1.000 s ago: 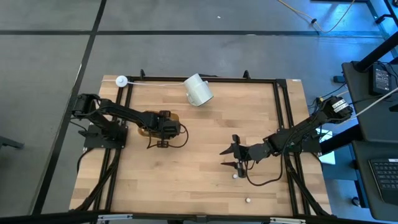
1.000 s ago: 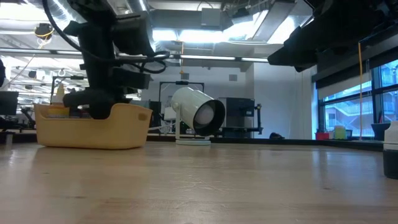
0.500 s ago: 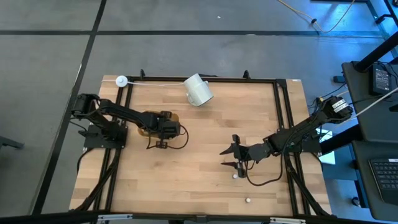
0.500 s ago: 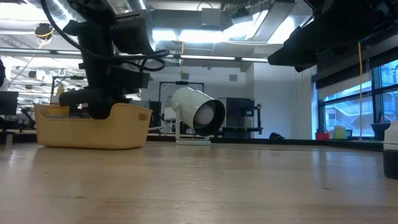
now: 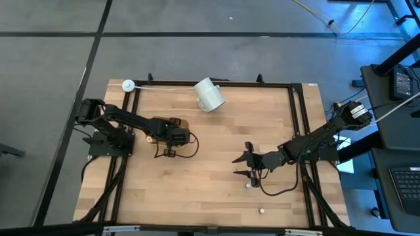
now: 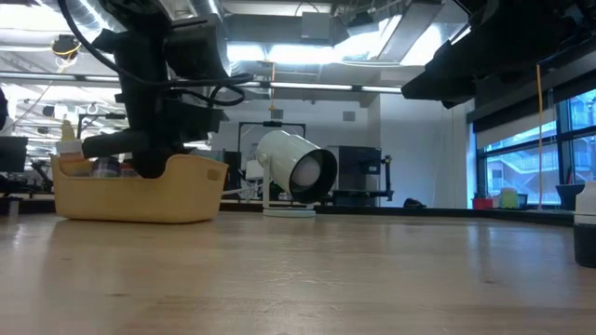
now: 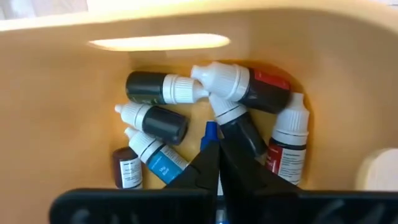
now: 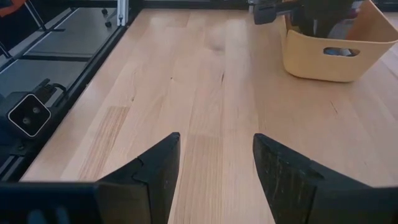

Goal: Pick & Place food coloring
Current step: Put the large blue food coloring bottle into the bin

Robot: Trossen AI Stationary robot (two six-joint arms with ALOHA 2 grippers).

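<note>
Two dark fingers of the left gripper (image 7: 216, 163) are pressed together inside the tray (image 7: 68, 112), their tips meeting over a blue-capped bottle (image 7: 211, 132) without clearly holding it. Around those tips lies a heap of food coloring bottles (image 7: 214, 112), whitish caps on dark, red and blue bodies, some lying flat and one near the wall standing upright. From above, the left gripper (image 5: 172, 133) sits over the tray (image 5: 151, 137) near the table's (image 5: 223, 190) left side, and a white lamp with a tilted head stands near the far edge. The right gripper (image 5: 247, 159) hangs mid-table with its fingers (image 8: 157, 169) held apart on nothing. One loose bottle (image 5: 248, 185) stands just beside it, another (image 5: 261, 211) stands near the front edge.
</note>
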